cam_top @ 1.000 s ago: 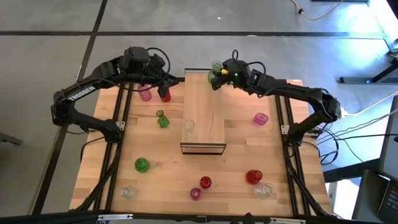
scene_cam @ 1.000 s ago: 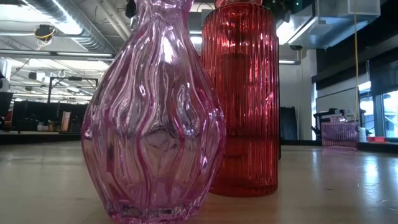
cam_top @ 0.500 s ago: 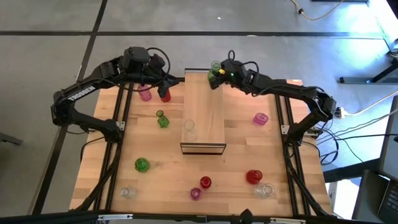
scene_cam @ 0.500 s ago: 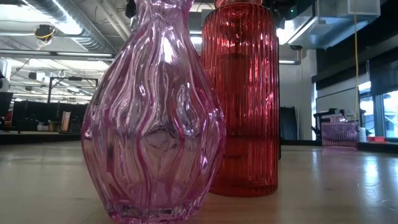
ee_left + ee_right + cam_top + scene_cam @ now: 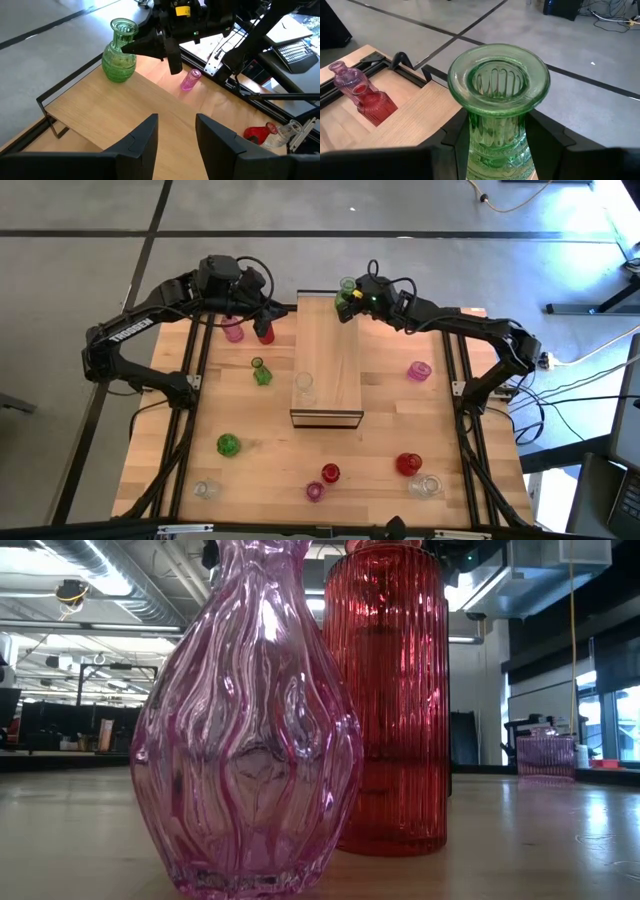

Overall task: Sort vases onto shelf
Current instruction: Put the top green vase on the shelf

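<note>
My right gripper [image 5: 350, 300] is clamped on the neck of a green vase [image 5: 347, 288], fingers [image 5: 547, 137] pressed to either side of the glass. The vase stands upright, long axis vertical, mouth up, its base on the shelf [image 5: 327, 360] at the far corner, about one o'clock from the shelf's middle. From my right wrist I see only its flared rim and ribbed neck; the body is cut off below. My left gripper [image 5: 262, 308] hangs at the shelf's ten o'clock, jaws apart with nothing between them. A clear vase [image 5: 303, 383] stands upright on the shelf toward its six o'clock end, faint against the wood. A pink vase [image 5: 245, 720] and a red vase [image 5: 390, 700] fill the low view, tops cut off, blocking most of the table [image 5: 400, 430]. Their insides look empty.
</note>
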